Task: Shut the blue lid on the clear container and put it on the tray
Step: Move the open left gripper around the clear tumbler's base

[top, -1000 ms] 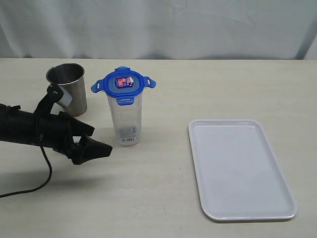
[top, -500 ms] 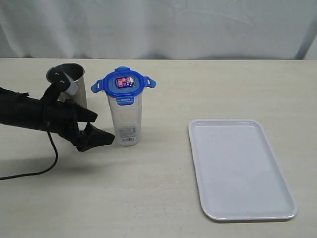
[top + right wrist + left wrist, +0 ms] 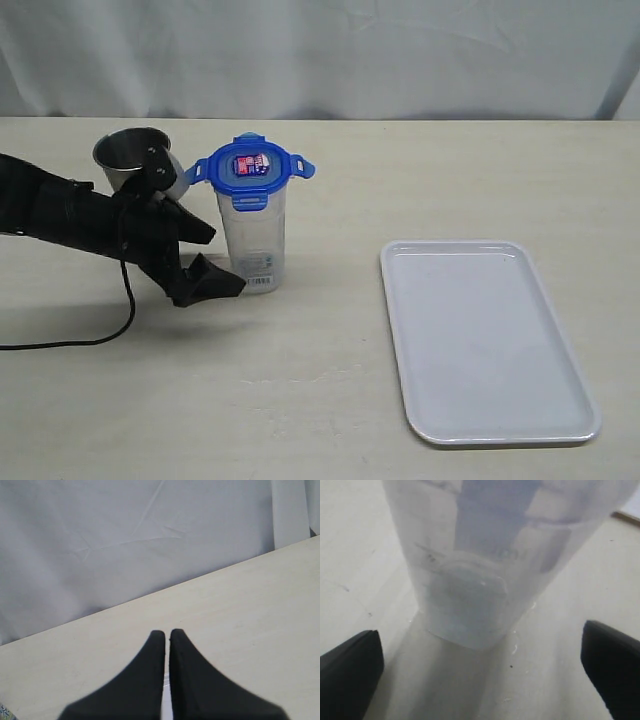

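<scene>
The clear container (image 3: 254, 240) stands upright left of the middle of the table, a barcode label near its base. The blue lid (image 3: 249, 169) sits on top of it, with the side flaps sticking outward. My left gripper (image 3: 222, 258) is open, low beside the container's base on its left, one finger on each side and not touching. In the left wrist view the container (image 3: 480, 580) fills the space ahead of the wide left gripper (image 3: 481, 645). The white tray (image 3: 485, 340) lies empty on the right. My right gripper (image 3: 167, 635) is shut on nothing, over bare table.
A steel cup (image 3: 130, 155) stands just behind my left arm, left of the container. A black cable (image 3: 100, 335) trails from the arm across the table. A white curtain hangs behind the table's far edge.
My left gripper has moved right and slightly away from the camera, closing in on the container's base. Container, lid and tray have not moved.
</scene>
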Controlling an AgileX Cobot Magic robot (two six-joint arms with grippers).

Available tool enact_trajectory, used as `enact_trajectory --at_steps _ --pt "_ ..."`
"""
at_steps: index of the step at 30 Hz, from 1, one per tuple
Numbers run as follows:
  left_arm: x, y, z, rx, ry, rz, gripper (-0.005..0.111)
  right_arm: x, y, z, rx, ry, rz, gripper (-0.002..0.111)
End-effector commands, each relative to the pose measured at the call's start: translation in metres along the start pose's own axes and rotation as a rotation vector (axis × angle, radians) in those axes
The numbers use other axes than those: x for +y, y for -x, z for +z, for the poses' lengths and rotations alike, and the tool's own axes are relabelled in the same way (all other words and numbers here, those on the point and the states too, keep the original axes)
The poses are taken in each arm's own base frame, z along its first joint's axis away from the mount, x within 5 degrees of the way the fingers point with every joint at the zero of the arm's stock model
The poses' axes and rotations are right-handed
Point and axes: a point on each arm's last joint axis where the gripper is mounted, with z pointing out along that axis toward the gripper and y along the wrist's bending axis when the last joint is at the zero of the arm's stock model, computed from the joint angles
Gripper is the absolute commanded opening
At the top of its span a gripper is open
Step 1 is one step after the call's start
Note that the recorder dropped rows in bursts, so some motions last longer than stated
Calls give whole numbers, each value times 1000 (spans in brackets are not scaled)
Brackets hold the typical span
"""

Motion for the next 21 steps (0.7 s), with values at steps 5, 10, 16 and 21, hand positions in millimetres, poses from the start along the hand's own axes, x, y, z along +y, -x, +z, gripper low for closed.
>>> enact_trajectory --at_steps 5,10,16,21 --pt "-1 6 0 -35 -16 21 105 0 1 1 -2 -2 -16 4" --pt "-3 7 0 -47 -37 22 105 0 1 1 1 -3 -16 4" --pt "-6 2 -1 13 -79 105 105 0 1 1 2 -3 -16 4" --pt "2 -1 -3 112 -56 228 105 0 1 1 4 -3 -16 4"
